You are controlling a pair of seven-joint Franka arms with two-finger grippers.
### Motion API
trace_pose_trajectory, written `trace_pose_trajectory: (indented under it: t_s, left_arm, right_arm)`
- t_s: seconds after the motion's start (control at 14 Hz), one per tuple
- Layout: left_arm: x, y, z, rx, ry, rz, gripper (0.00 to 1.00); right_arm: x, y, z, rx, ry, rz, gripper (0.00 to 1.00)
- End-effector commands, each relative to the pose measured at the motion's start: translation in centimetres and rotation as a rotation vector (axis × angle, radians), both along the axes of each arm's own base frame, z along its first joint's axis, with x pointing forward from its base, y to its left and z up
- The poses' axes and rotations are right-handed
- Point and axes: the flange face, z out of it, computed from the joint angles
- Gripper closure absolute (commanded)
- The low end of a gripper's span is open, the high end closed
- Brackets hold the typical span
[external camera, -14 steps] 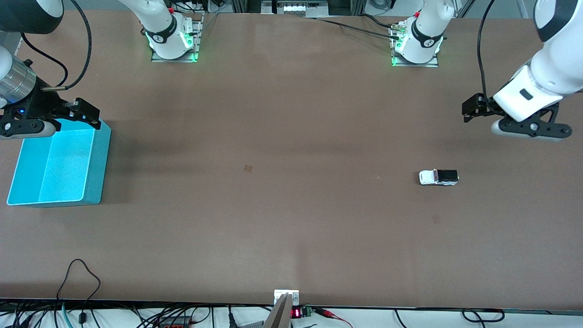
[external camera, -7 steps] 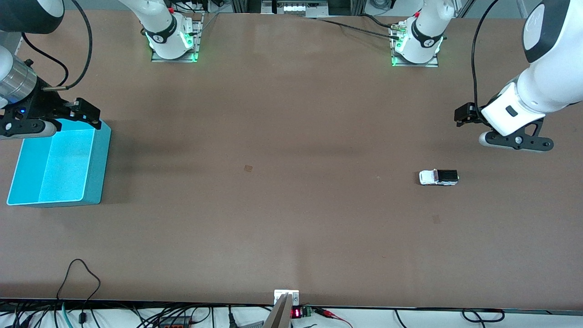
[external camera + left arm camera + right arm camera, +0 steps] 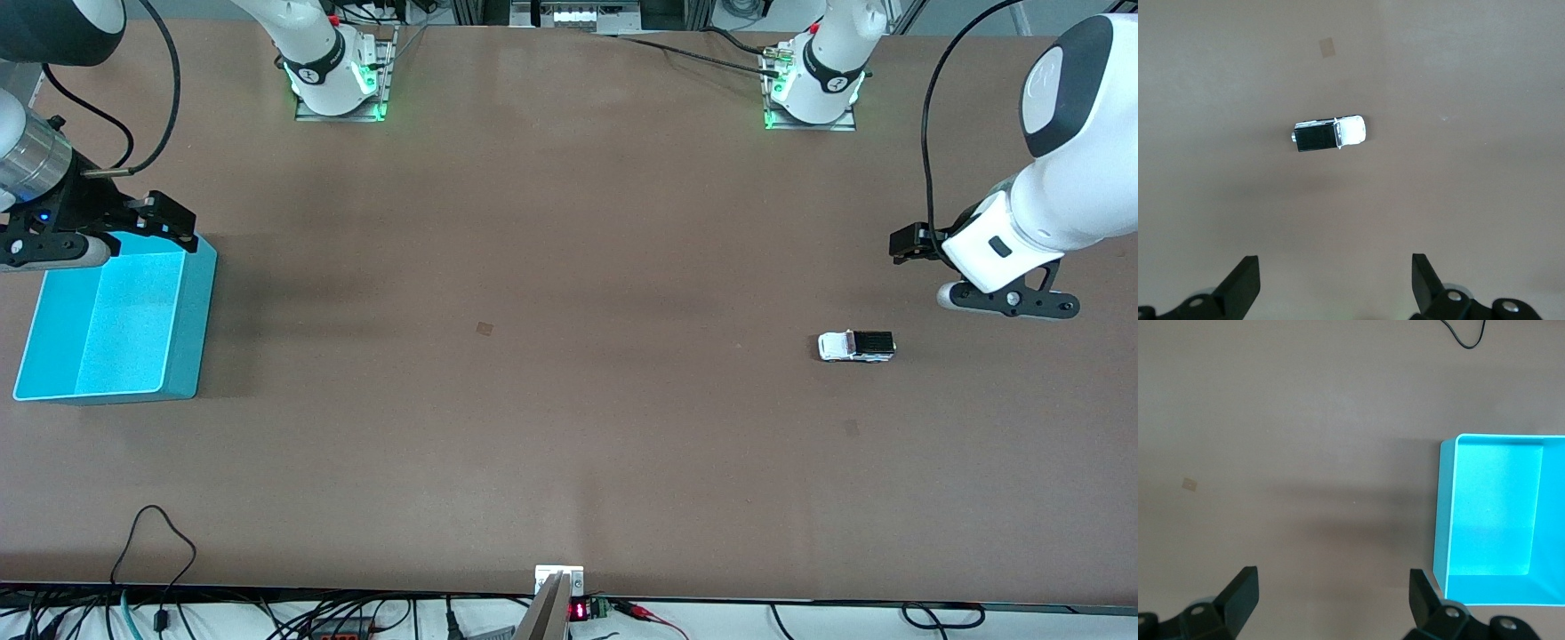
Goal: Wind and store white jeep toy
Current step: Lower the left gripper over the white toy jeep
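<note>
The white jeep toy stands on the brown table toward the left arm's end, its black roof panel facing up. In the left wrist view the jeep lies apart from the fingertips. My left gripper hangs over bare table beside the jeep, open and empty. My right gripper waits over the rim of the blue bin, open with nothing between its fingers.
The blue bin is empty and sits at the right arm's end of the table. A small tape patch marks the table's middle. A black cable loops near the front edge.
The left arm has swung its gripper closer to the jeep. The jeep, the bin and the right arm have not moved.
</note>
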Motion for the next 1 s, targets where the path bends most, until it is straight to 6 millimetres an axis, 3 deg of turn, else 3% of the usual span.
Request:
trace_pose_trajectory:
  t_s: [0.0, 0.5, 0.93]
  left_arm:
    - [0.0, 0.2, 0.2, 0.007, 0.032, -0.028, 0.0]
    - [0.1, 1.0, -1.6, -0.08, 0.095, -0.433, 0.0]
    - [-1.0, 2.3, -6.6, -0.142, 0.167, -0.749, 0.0]
  right_arm:
    - [-0.7, 0.3, 0.7, 0.001, -0.003, -0.004, 0.0]
    - [-0.6, 0.1, 0.7, 0.001, -0.004, -0.007, 0.0]
    - [-0.7, 0.1, 0.7, 0.001, -0.003, -0.01, 0.0]
